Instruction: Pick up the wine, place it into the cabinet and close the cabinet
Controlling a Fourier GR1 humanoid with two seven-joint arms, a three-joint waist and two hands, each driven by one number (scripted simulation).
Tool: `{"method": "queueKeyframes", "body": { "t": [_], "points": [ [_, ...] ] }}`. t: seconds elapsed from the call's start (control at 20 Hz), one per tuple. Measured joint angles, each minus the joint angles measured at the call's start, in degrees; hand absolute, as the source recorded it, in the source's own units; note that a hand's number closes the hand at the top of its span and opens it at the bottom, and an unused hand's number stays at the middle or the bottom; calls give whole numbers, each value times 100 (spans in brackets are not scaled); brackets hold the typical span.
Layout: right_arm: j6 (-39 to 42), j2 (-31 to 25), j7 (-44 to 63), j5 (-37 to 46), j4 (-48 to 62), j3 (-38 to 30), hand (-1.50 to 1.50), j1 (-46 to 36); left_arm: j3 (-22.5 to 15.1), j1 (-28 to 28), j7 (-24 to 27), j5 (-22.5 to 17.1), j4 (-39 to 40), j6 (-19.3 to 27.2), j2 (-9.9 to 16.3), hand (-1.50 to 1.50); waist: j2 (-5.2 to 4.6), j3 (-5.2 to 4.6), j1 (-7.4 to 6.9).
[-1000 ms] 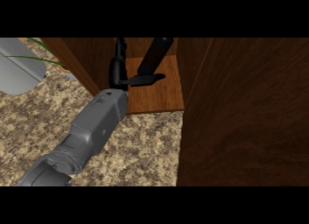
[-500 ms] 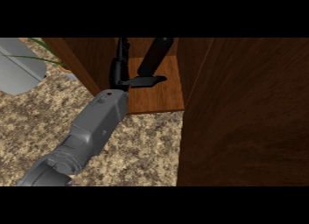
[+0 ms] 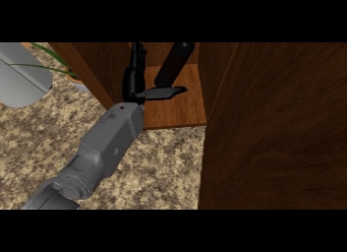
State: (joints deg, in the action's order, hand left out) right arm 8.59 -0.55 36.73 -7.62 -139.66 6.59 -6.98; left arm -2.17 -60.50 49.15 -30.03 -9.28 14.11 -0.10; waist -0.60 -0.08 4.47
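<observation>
Presently, the black fingers (image 3: pixel 134 66) of the left hand (image 3: pixel 136 81) are seen held straight and close together, extended into the open cabinet (image 3: pixel 180 106), with the thumb (image 3: pixel 163 92) stuck out sideways toward the wine (image 3: pixel 174 61). No finger is seen curled round the bottle. The wine, a dark bottle, is observed leaning inside the cabinet, above its wooden floor and just beside the thumb; contact cannot be confirmed. The grey forearm (image 3: pixel 107 142) is noted crossing the speckled counter (image 3: pixel 31 142) in front of the cabinet. The cabinet door (image 3: pixel 285 128) is found standing open at the cabinet's right. A plant (image 3: pixel 56 66) is recorded left of the cabinet.
</observation>
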Motion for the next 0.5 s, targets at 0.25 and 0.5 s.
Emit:
{"method": "queueKeyframes", "body": {
  "t": [0.25, 0.5],
  "points": [
    [-43, 6, 61, -8, -28, -14, -150, -29, -474, 363, -58, -466, -394, 66, 7, -150, 40, 8, -5],
    [-71, -5, 15, 39, -48, 51, -150, 98, -1375, 1153, -192, -1046, -1320, 412, 10, -150, 73, 7, -116]
  ]
}}
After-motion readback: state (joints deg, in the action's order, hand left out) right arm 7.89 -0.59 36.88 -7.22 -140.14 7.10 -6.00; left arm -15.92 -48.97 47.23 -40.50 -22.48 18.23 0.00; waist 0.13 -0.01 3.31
